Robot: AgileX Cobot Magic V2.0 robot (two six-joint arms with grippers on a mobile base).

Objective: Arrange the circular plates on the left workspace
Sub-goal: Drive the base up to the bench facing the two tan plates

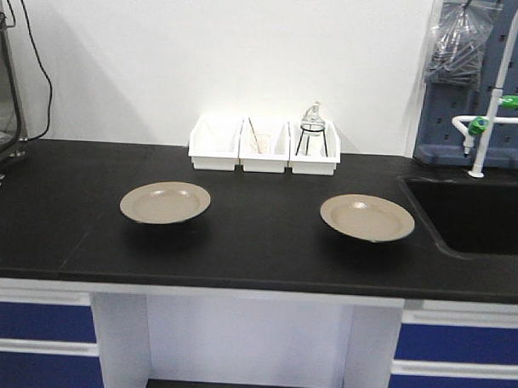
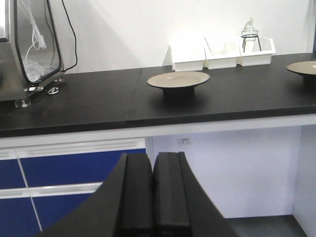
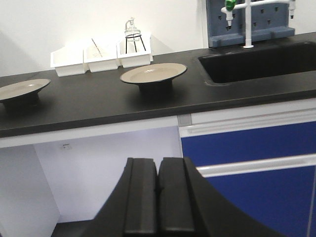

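Opening step — circular plates (image 1: 165,202) untouched on bench (image 1: 257,258).
Left gripper (image 2: 152,185), right gripper (image 3: 158,195) pressed together, empty; next: parting jaws, reaching toward 12 o'clock.

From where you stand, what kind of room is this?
Probably a laboratory: a long black bench top with a sunken sink, a white tap with green fittings beside a pegboard drying rack, and white bins holding glassware.
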